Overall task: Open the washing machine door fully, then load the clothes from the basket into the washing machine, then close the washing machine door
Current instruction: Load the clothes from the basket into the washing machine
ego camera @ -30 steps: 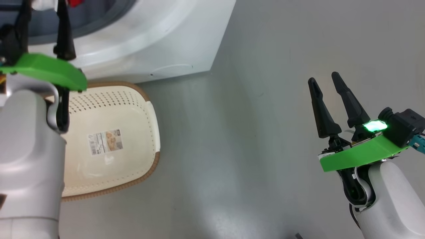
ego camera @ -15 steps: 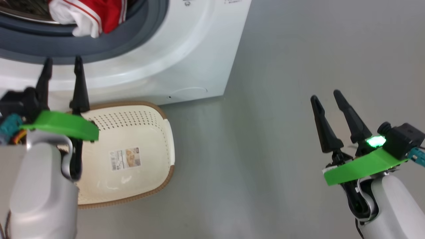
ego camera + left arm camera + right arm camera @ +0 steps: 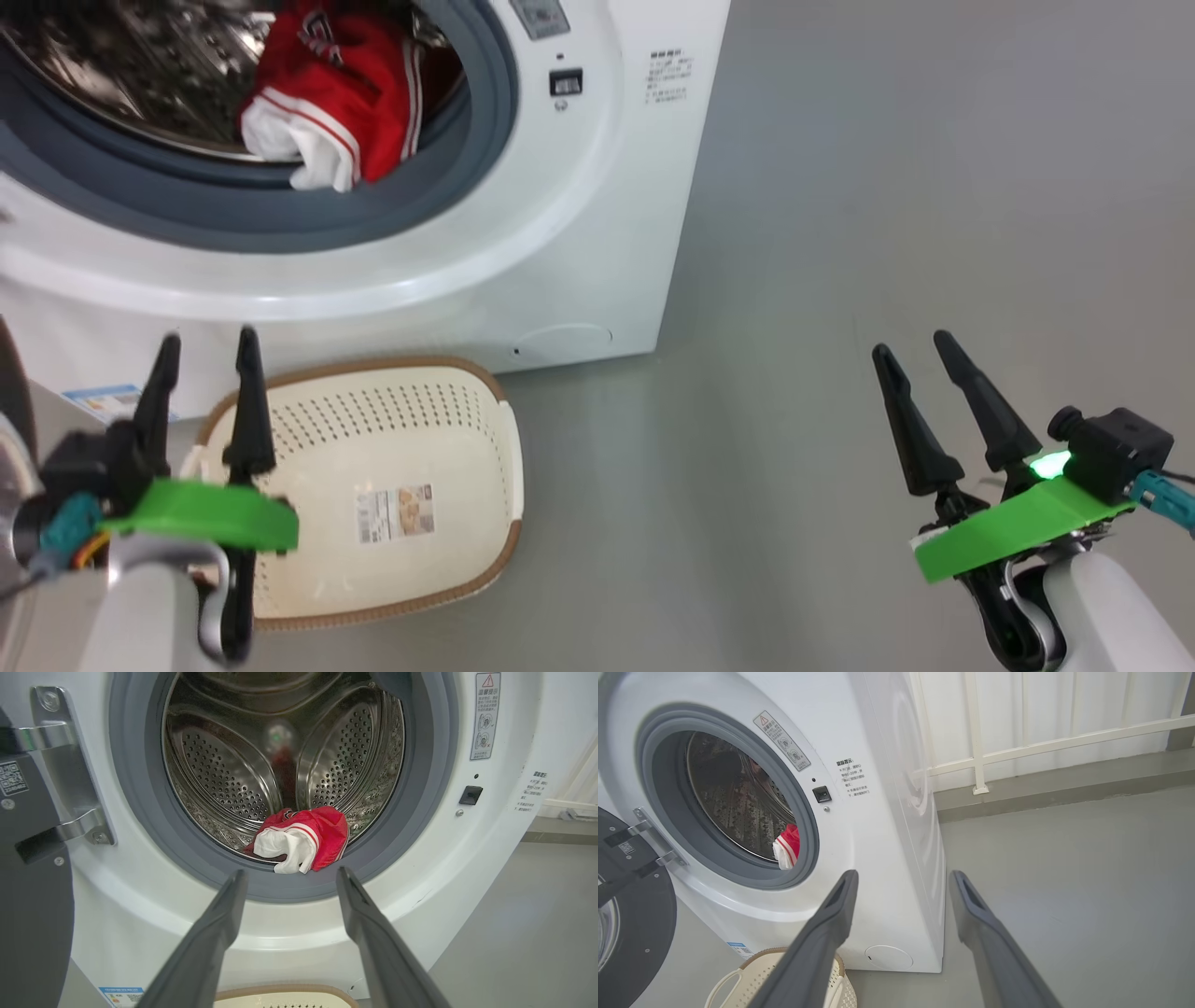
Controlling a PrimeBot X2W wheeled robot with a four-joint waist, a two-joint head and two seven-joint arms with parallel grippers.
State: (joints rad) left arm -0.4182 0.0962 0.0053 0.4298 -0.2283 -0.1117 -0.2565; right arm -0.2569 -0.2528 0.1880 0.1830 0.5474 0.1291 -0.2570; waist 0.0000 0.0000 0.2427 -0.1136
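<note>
Head view: soft red clothes (image 3: 345,112) lie at the front lip of the drum (image 3: 140,84) inside the washing machine (image 3: 597,233); the basket (image 3: 373,411) stands just below; left gripper (image 3: 207,338) and right gripper (image 3: 913,343) hover, fingers apart, holding nothing. The washing machine door (image 3: 635,933), open at left, looks stiff and heavy, best pushed at its outer rim; the basket stands near its swing.

smooth grey floor (image 3: 840,187); a white railing (image 3: 1045,746) stands before a pale panelled wall (image 3: 1064,700).
</note>
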